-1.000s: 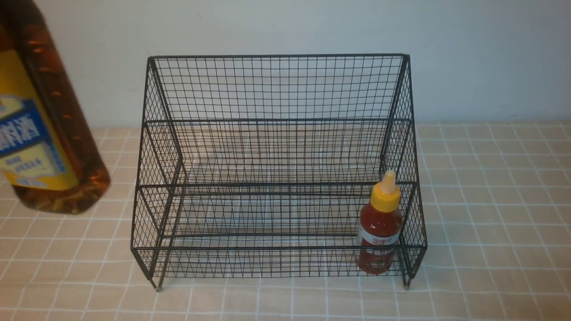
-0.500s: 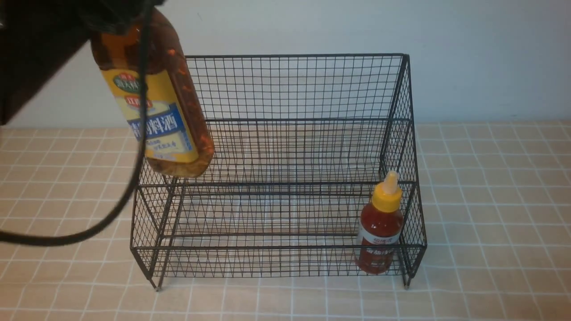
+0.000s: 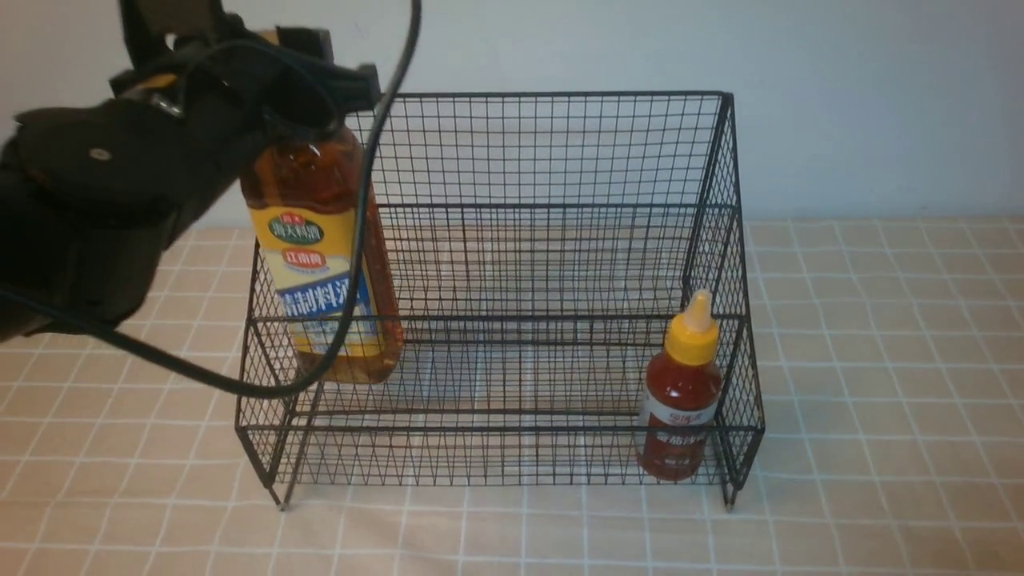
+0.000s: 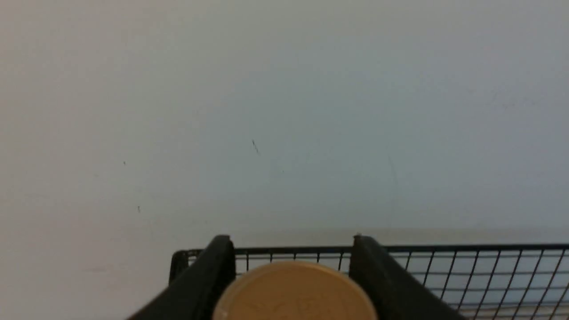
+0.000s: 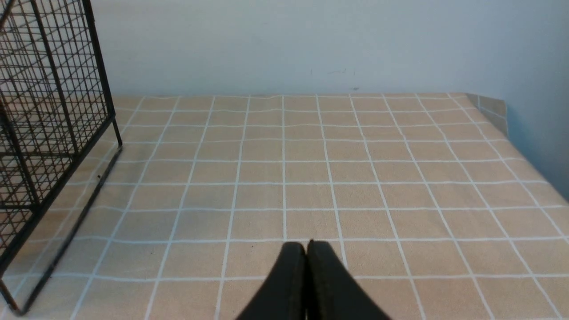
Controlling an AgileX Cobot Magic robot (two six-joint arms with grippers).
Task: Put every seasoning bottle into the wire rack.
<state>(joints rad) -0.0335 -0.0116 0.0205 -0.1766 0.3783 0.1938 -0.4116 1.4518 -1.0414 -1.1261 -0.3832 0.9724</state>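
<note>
The tall amber bottle [image 3: 324, 264] with a yellow-blue label stands upright at the left end of the black wire rack [image 3: 544, 152]. Its base is down near the step between the two tiers, and I cannot tell whether it rests there. My left gripper [image 3: 332, 76] is shut on its neck from the side. In the left wrist view the fingers [image 4: 209, 275] flank the gold cap [image 4: 295, 293]. The small red bottle [image 3: 680, 400] with a yellow nozzle cap stands in the lower tier at the right end. My right gripper [image 5: 306, 246] is shut and empty over the table, right of the rack [image 5: 53, 89].
The rack stands on a beige tiled tablecloth [image 3: 880, 360] against a pale wall. A black cable [image 3: 364, 200] hangs from the left arm in front of the amber bottle. The table's right edge [image 5: 511, 129] lies beyond the right gripper.
The left arm carried the amber bottle right and down, from tilted above the rack's left side to upright inside its left end. The rack shifted slightly.
</note>
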